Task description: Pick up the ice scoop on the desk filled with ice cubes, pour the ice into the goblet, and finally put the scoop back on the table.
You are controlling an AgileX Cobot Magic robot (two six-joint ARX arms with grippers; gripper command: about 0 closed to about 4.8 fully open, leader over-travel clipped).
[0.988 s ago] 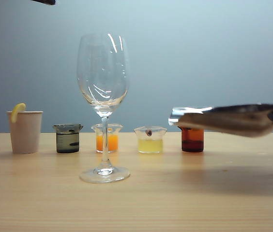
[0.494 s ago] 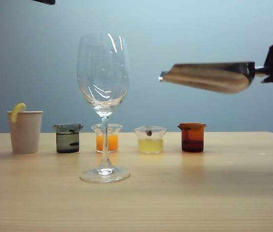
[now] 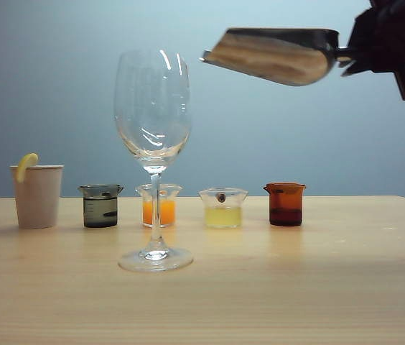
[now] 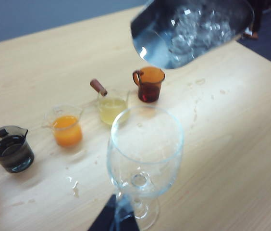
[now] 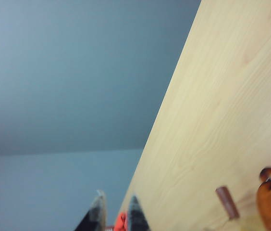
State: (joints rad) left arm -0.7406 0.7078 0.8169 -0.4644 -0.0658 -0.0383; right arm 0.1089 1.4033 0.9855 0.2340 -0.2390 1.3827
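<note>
Two arms worked the scene, though only the right gripper (image 3: 360,50) showed in the exterior view, high at the upper right, its fingers closed on the handle of the ice scoop (image 3: 274,54). That view showed the scoop held in the air, above and to the right of the goblet (image 3: 153,108), its flat lip pointing toward the rim and tipped slightly down, but hid what lay inside. The left wrist view looked down into the trough and showed the ice cubes (image 4: 198,29) heaped there, with the goblet's bowl empty beneath. The left gripper (image 4: 114,219) appeared only as a dark shape by the goblet's foot; whether its fingers were open could not be told. The goblet stood upright on the desk (image 3: 296,287).
</note>
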